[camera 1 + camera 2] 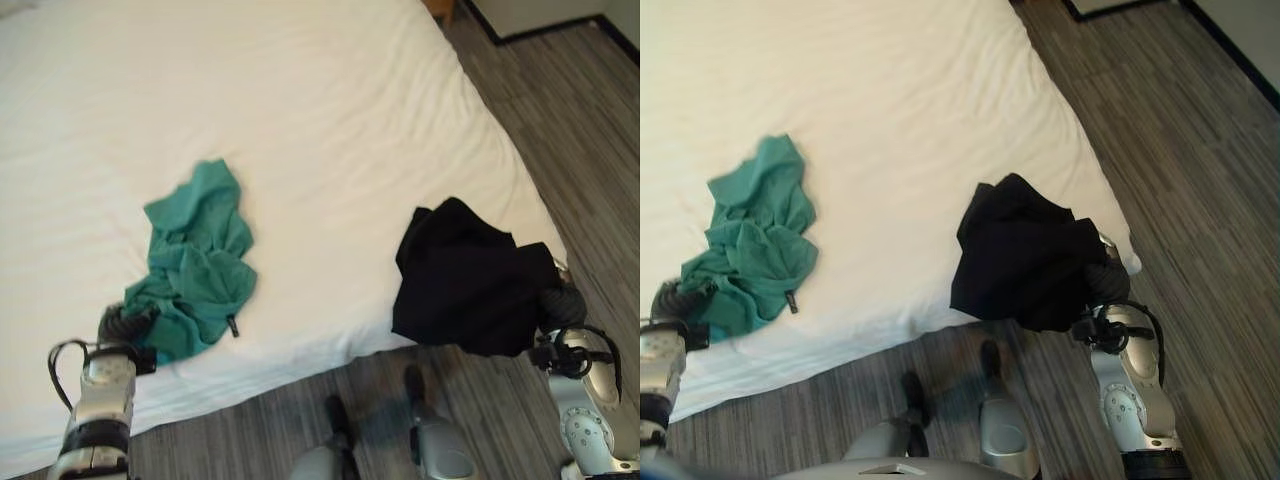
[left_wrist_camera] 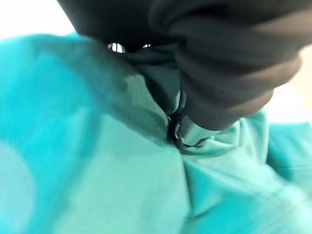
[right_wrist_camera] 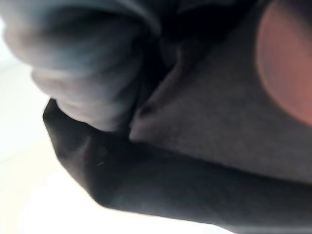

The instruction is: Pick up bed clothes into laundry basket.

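Teal cloth (image 2: 122, 195) fills my left wrist view; my left hand (image 1: 125, 325) is buried in the near end of this teal garment at the bed's front edge, fingers hidden, so I cannot tell its grip. Right hand (image 1: 562, 305) sits at the bed's near right corner, against a crumpled black garment (image 1: 465, 275) that overhangs the edge; its fingers are hidden too. Both garments lie well apart on the white bed (image 1: 300, 110). Grey wood-plank floor (image 1: 580, 130) beyond.
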`<state>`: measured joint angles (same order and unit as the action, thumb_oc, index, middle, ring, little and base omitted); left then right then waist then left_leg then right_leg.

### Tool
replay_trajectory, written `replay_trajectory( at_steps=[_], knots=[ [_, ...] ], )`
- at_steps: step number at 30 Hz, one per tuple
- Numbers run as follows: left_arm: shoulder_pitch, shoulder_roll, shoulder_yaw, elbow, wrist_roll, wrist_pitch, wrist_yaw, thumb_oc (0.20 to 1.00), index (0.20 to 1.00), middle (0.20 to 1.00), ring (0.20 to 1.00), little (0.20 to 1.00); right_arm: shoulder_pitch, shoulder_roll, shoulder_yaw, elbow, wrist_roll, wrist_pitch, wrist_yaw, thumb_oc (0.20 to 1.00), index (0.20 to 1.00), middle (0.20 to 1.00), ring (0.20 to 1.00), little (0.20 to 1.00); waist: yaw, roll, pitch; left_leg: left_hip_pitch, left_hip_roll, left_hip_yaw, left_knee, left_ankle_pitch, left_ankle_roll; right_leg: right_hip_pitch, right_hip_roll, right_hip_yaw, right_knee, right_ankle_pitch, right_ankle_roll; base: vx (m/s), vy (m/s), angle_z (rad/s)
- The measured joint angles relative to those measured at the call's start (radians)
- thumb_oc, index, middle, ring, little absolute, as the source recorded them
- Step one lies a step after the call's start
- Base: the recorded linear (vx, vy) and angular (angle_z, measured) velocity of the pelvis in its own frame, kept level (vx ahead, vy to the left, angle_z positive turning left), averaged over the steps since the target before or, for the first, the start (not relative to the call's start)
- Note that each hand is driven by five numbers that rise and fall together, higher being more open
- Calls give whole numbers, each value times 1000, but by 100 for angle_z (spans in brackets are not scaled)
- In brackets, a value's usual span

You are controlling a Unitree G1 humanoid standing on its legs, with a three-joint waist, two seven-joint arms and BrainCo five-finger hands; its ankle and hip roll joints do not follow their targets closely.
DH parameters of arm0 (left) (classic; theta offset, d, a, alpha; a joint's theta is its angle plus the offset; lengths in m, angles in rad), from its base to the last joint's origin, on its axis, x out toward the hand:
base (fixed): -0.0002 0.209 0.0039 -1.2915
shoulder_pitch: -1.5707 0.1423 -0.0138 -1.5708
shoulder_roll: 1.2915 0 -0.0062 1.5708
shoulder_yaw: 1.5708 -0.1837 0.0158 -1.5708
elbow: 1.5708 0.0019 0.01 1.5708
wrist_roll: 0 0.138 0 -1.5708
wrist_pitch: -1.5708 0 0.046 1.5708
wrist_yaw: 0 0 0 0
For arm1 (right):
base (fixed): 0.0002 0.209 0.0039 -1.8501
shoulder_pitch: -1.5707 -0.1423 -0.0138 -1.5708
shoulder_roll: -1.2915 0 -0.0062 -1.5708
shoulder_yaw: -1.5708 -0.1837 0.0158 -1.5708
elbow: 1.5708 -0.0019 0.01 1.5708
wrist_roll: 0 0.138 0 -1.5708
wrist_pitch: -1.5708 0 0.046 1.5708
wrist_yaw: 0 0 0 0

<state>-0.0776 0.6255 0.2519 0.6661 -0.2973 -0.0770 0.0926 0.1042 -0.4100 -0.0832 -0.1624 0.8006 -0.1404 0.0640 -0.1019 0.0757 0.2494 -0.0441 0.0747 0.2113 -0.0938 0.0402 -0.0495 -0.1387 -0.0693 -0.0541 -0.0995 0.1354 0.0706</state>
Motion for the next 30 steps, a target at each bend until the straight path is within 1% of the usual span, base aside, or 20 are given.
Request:
replay_trajectory(
  at_steps=[1,2,4,5,6,7,9,10,11,13,15,16,18,20,21,22,23,26,28,30],
  knots=[
    [48,-39,20,-105,-63,-3,1,200,200,200,200,200,-2,6,-18,2,-8,0,-13,200,200,200,200,200,16,1,-12,20,1,-11,-4,-2,-1,28,0,-13,0,-7,0,52,-20,28],
    [66,-53,18,-147,-96,-9,1,200,200,200,200,200,1,8,-29,4,-15,1,-19,200,200,200,200,200,24,1,-24,29,1,-17,-4,-3,-3,39,0,-20,0,-12,0,56,-13,34],
    [83,-65,19,-201,-167,-14,16,200,200,200,200,200,-17,12,-32,11,-17,2,-31,200,200,200,200,200,56,1,-76,32,1,-41,-5,-5,-4,57,-3,-43,0,-31,7,35,-18,33],
    [85,-69,19,-218,-175,-18,20,200,200,200,200,200,-24,15,-33,15,-18,2,-32,200,200,200,200,200,62,1,-96,31,0,-50,-5,-5,-4,60,-5,-49,0,-32,6,15,-15,29],
    [88,-71,21,-239,-194,-19,25,200,200,200,200,200,-28,17,-36,15,-19,5,-33,200,200,200,200,200,73,3,-102,35,-1,-59,-5,-5,-4,67,-6,-56,0,-32,6,7,-13,24],
    [98,-82,26,-300,-214,-37,34,200,200,200,200,200,-38,17,-41,15,-30,6,-36,200,200,200,200,200,82,1,-110,50,-4,-64,-5,-3,-1,88,-10,-63,0,-33,8,2,-16,20],
    [122,-87,32,-354,-250,-47,42,200,200,200,200,200,-44,19,-41,15,-46,5,-37,200,200,200,200,200,87,1,-129,53,-8,-77,-5,-4,-2,96,-15,-74,0,-35,10,2,-9,17],
    [124,-104,42,-389,-262,-49,46,200,200,200,200,200,-43,19,-48,15,-50,5,-40,200,200,200,200,200,87,1,-134,54,-12,-87,-5,-4,-2,99,-18,-79,0,-35,11,8,-18,23],
    [129,-128,47,-446,-294,-67,53,200,200,200,200,200,-44,22,-56,17,-57,6,-51,200,200,200,200,200,97,-3,-145,58,-16,-90,-5,-5,4,109,-24,-89,0,-36,12,10,-23,16],
    [128,-162,64,-517,-334,-68,59,200,200,200,200,200,-44,32,-64,17,-57,6,-66,200,200,200,200,200,109,-9,-153,66,-16,-95,-5,-5,5,123,-25,-93,0,-37,13,5,-19,10],
    [128,-172,70,-597,-365,-80,60,200,200,200,200,200,-44,35,-65,17,-57,6,-71,200,200,200,200,200,108,-20,-166,72,-17,-115,-5,-5,7,138,-26,-110,0,-42,14,7,-12,23],
    [128,-172,75,-616,-366,-95,61,200,200,200,200,200,-45,35,-65,16,-58,6,-71,200,200,200,200,200,113,-22,-171,77,-16,-115,-5,-4,8,142,-25,-112,0,-43,13,5,-11,14],
    [128,-182,91,-666,-367,-97,70,200,200,200,200,200,-45,35,-71,15,-59,6,-78,200,200,200,200,200,133,-22,-174,85,-16,-120,-5,-4,8,154,-26,-114,0,-43,13,17,-8,5],
    [126,-212,115,-742,-366,-113,79,200,200,200,200,200,-45,36,-85,13,-60,6,-80,200,200,200,200,200,134,-24,-178,90,-19,-142,-5,-4,8,171,-29,-132,0,-49,16,33,-16,25],
    [134,-233,135,-810,-366,-116,81,200,200,200,200,200,-44,36,-99,7,-67,6,-81,200,200,200,200,200,140,-27,-178,101,-19,-146,-5,-4,8,181,-29,-139,0,-52,17,16,-28,25],
    [154,-241,170,-902,-359,-165,81,200,200,200,200,200,-43,36,-117,-8,-85,4,-82,200,200,200,200,200,150,-32,-200,100,-19,-153,-5,-6,8,188,-29,-148,0,-59,17,-23,-29,21],
    [160,-253,189,-932,-356,-168,80,200,200,200,200,200,-40,36,-118,-27,-86,4,-81,200,200,200,200,200,151,-31,-201,103,-20,-160,-5,-6,8,193,-30,-154,0,-60,17,-34,-20,19],
    [171,-292,218,-963,-356,-200,79,200,200,200,200,200,-39,36,-125,-72,-86,-4,-76,200,200,200,200,200,159,-36,-210,111,-19,-161,-3,1,9,196,-28,-156,0,-62,18,22,-2,4],
    [201,-310,214,-964,-355,-202,78,200,200,200,200,200,-40,38,-124,-71,-86,-4,-75,200,200,200,200,200,161,-42,-213,115,-19,-159,-4,-1,7,197,-28,-153,0,-63,18,9,26,-9],
    [246,-345,195,-964,-356,-200,76,200,200,200,200,200,-31,38,-125,-71,-86,-4,-75,200,200,200,200,200,159,-50,-214,118,-19,-139,-4,-3,8,190,-28,-137,0,-62,17,1,49,-18]
  ],
)
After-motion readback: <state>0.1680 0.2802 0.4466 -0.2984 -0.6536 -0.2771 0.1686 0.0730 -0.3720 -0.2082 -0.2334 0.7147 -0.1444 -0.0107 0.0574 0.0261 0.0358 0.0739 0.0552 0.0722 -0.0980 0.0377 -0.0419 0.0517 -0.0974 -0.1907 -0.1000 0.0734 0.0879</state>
